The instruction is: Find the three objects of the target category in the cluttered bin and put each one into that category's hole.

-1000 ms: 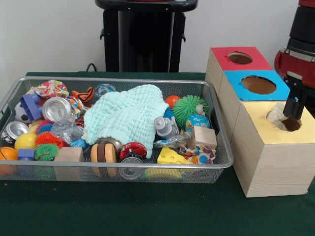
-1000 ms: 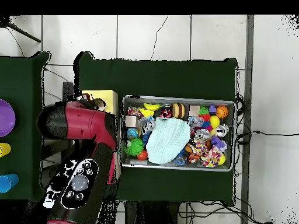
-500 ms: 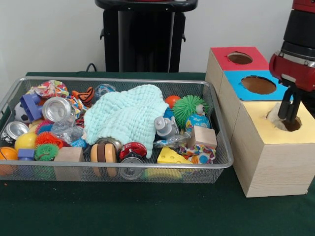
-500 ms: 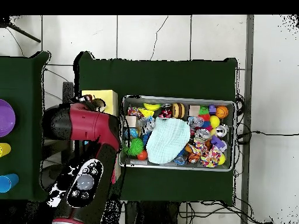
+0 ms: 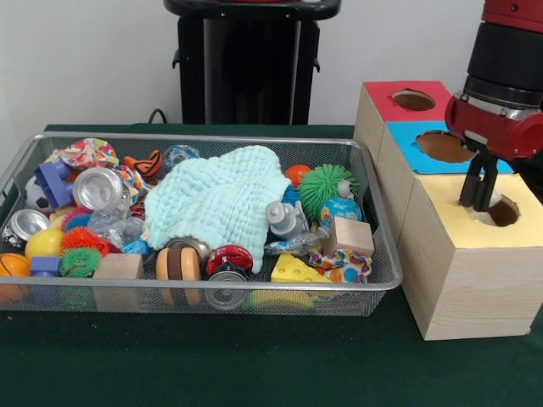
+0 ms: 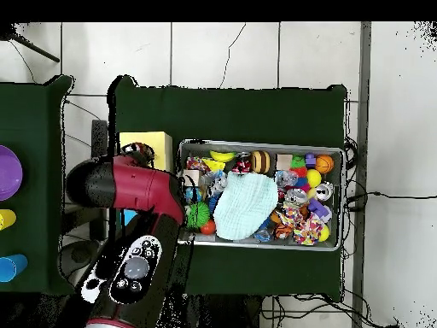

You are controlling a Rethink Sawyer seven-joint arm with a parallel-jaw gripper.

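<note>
A green-covered table (image 5: 254, 373) carries a wire bin (image 5: 373, 280) heaped with toys and, beside it, a row of three wooden boxes. The robot's pincer (image 5: 478, 203) hangs just above the yellow box (image 5: 458, 263), at the left edge of its round hole (image 5: 501, 212). Its two black fingers (image 5: 468, 188) are close together and hold nothing. The blue box (image 5: 407, 140) and red box (image 5: 382, 102) lie just beyond the pincer. Which toys count as targets cannot be told, but one pale object is stuck in the yellow box's hole and the rest lie in the bin, well off to the pincer's side and lower. A pale green cloth (image 5: 216, 199) covers the bin's middle, hiding whatever lies beneath. Any next reach would likely go down into the yellow box's hole.
</note>
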